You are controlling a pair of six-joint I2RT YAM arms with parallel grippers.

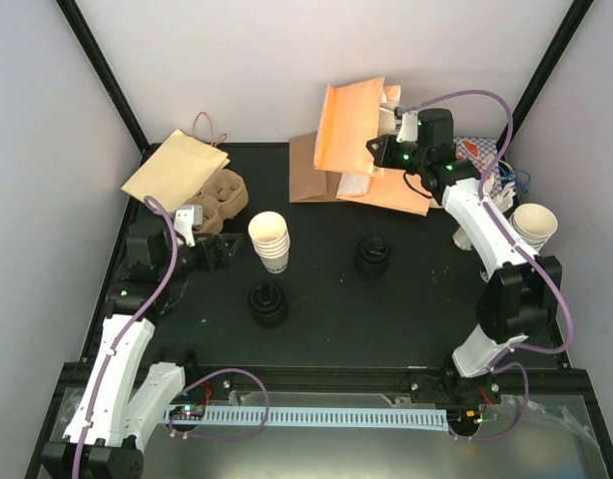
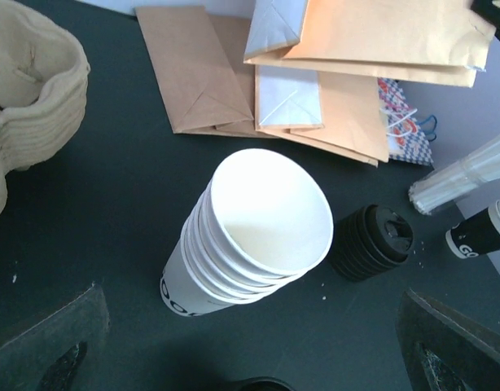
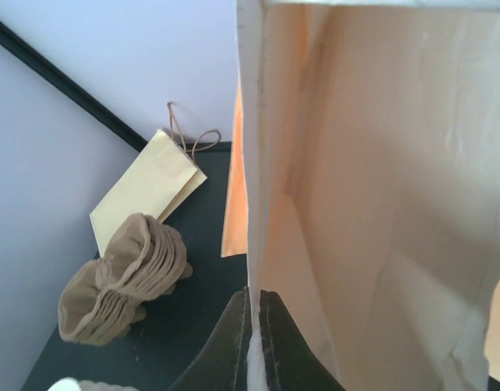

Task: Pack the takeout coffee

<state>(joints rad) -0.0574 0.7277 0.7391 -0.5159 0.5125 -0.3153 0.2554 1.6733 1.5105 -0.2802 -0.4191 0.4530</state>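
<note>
tabletop (image 1: 386, 319) black, walled in by pale panels (image 1: 287, 70) | orange paper bag (image 1: 348, 125) pinched at right edge by closed right gripper (image 3: 254, 326) | left gripper (image 1: 222, 249) spread wide, empty, cup stack (image 1: 270, 239) just ahead

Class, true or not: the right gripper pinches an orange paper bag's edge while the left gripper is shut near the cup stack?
No: the left wrist view shows the left gripper open near the cup stack. The right gripper does pinch the orange paper bag.

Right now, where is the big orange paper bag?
In the top view, the orange paper bag is at the back, right of middle, held up by the right hand above flat brown paper bags.
</note>
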